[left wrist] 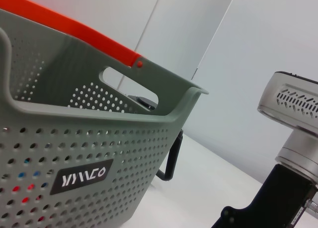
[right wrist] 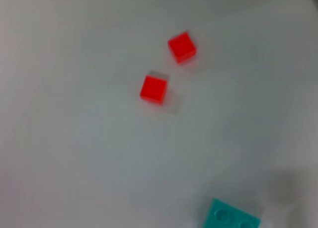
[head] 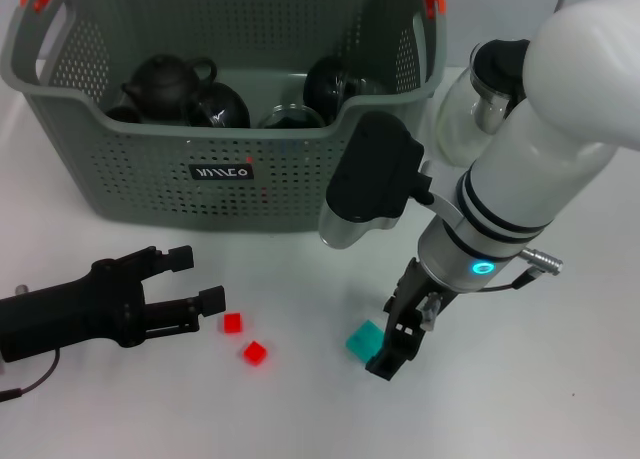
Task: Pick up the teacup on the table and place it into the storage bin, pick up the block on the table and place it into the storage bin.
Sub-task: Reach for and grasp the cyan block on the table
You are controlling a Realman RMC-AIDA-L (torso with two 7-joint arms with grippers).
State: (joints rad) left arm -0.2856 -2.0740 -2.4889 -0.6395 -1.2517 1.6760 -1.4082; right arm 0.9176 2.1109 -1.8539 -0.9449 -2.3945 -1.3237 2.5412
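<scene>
Teal block (head: 365, 339) partly hidden beside right hand (head: 396, 341); its grip unclear.

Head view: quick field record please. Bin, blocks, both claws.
storage bin: grey perforated basket at the far side of the table, dark teaware inside
teal block: on the table, right beside the right claw's tips
red blocks: two, and, on the table, apart
right claw: pointing down at the table next to the teal block, nothing held
left claw: low at the left, open, empty, near the red blocks
glass pot: right of the bin
</scene>
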